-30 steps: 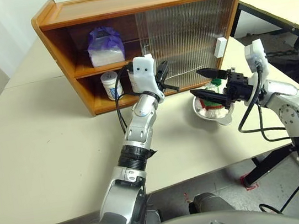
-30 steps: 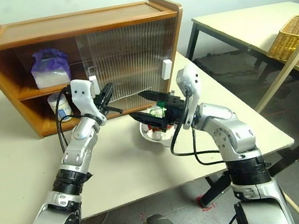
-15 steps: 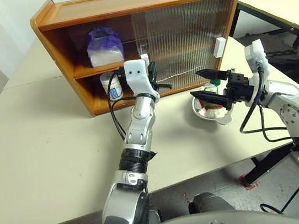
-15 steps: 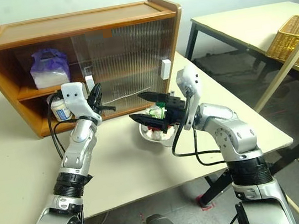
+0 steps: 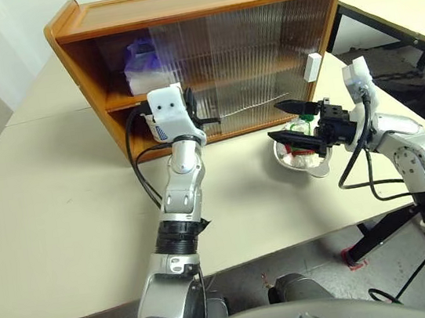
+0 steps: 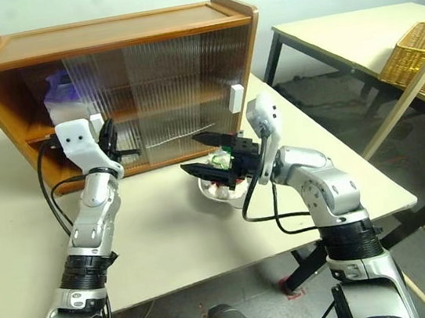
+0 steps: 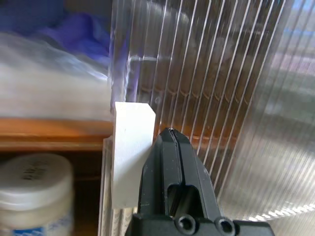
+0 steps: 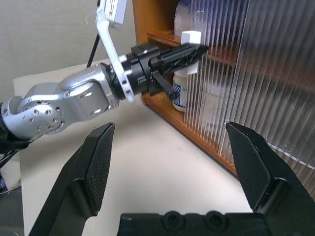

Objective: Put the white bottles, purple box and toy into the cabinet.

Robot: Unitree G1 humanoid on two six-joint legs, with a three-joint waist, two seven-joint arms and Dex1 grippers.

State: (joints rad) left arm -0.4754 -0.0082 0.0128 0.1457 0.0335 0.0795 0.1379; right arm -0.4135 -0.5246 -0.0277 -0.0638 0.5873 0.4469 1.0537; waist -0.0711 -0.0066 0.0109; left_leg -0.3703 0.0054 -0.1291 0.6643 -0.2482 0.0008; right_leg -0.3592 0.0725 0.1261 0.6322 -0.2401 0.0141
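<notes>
The cabinet [image 5: 191,8] stands on the table [image 5: 60,204], at twelve o'clock from the robot. Its ribbed sliding doors [image 5: 261,57] cover most of the front; an open strip remains at the nine o'clock end. On the upper shelf, the purple box [image 5: 140,66] sits partly behind the leading door's edge. On the lower shelf, one white bottle [image 7: 34,189] stands at the opening, just beside the door's white handle [image 7: 129,152]; a second bottle cannot be made out through the ribbing. Another white handle [image 5: 312,67] sits near the cabinet's three o'clock end.

A white bowl [image 5: 302,164] rests on the table at about two o'clock, in front of the cabinet, and the toy [image 5: 303,146] sits in it.

The left gripper [image 7: 170,142] reaches forward at cabinet height, its fingers pressed together with nothing between them, the tip resting against the side of the door's handle. The right gripper [image 5: 290,119] hovers over the bowl, pointing toward nine o'clock, its fingers spread wide and holding nothing.
</notes>
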